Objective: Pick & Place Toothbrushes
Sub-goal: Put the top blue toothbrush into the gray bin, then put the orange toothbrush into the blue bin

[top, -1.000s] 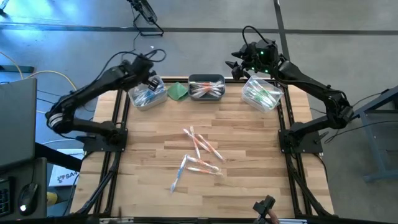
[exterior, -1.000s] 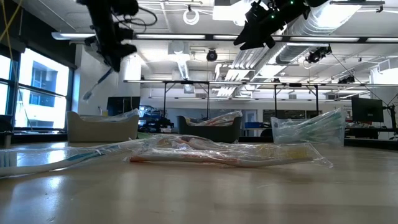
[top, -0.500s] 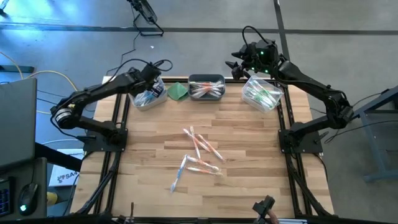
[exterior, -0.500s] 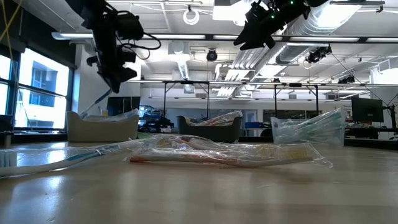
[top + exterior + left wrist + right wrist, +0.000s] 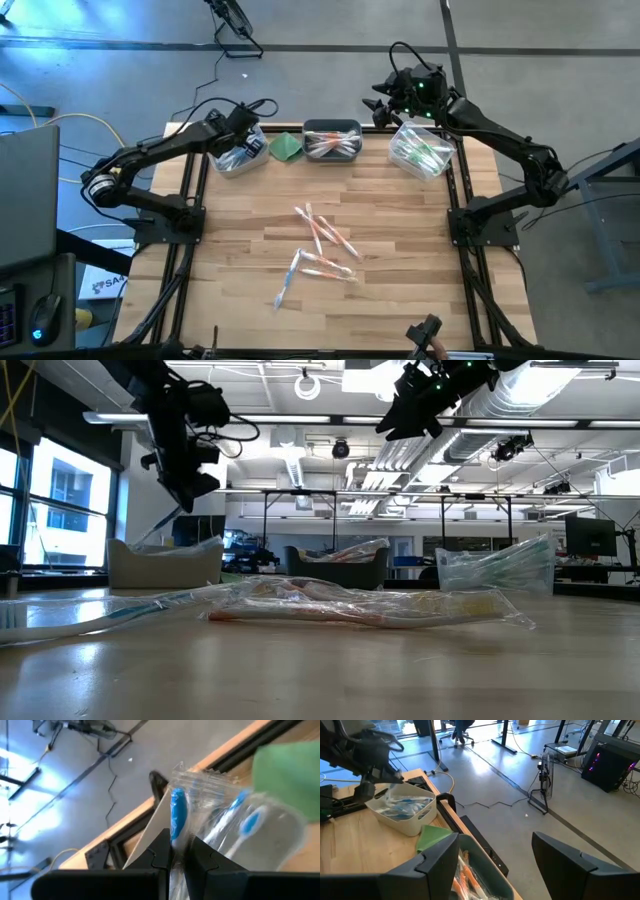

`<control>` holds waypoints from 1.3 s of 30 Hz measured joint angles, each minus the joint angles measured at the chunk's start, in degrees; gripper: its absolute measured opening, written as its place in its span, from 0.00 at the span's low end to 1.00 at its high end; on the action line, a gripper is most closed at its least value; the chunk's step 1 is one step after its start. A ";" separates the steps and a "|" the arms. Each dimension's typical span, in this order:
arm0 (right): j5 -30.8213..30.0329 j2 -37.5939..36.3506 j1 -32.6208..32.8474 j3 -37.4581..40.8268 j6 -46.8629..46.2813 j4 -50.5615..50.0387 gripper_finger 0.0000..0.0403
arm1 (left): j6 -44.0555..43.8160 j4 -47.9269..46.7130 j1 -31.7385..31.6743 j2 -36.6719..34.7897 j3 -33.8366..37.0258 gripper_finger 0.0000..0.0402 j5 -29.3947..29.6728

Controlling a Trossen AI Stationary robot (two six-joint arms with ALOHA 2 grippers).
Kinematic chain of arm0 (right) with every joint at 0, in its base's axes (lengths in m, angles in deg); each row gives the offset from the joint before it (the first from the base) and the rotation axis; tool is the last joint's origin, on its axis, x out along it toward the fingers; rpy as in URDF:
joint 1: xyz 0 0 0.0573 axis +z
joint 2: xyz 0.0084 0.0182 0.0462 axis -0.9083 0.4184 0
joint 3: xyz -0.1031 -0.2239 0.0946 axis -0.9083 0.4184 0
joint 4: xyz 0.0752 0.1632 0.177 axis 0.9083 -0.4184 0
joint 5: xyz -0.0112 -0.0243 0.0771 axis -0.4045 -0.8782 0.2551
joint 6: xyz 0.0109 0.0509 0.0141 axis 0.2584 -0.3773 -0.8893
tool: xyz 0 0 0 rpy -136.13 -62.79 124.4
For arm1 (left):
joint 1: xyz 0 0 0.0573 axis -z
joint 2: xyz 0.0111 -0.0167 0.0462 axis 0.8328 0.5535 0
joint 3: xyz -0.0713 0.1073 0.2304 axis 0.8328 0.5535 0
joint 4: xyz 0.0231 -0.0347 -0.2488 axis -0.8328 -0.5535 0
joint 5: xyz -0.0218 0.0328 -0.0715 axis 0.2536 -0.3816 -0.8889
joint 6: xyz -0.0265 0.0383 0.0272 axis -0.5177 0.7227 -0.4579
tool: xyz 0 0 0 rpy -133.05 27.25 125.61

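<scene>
Left tool [image 5: 177,855] pinches blue-headed clear wrapped toothbrush [image 5: 178,815] above pale left bin [image 5: 238,158]; an early release risks it catching the rim. Right tool [image 5: 495,857] waits, spread.

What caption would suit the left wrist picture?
Left gripper fingers shut on a wrapped blue toothbrush above the bin.

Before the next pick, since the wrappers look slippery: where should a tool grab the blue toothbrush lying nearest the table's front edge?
Grip the blue toothbrush at mid-handle, coming straight down, jaws across its width. It lies flat on the table, slanted, its front end clear of the orange ones.
</scene>
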 joint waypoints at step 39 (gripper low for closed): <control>0.02 0.02 0.00 0.00 0.00 -2.58 0.60 | 4.60 7.50 -8.23 2.26 3.76 0.38 -5.62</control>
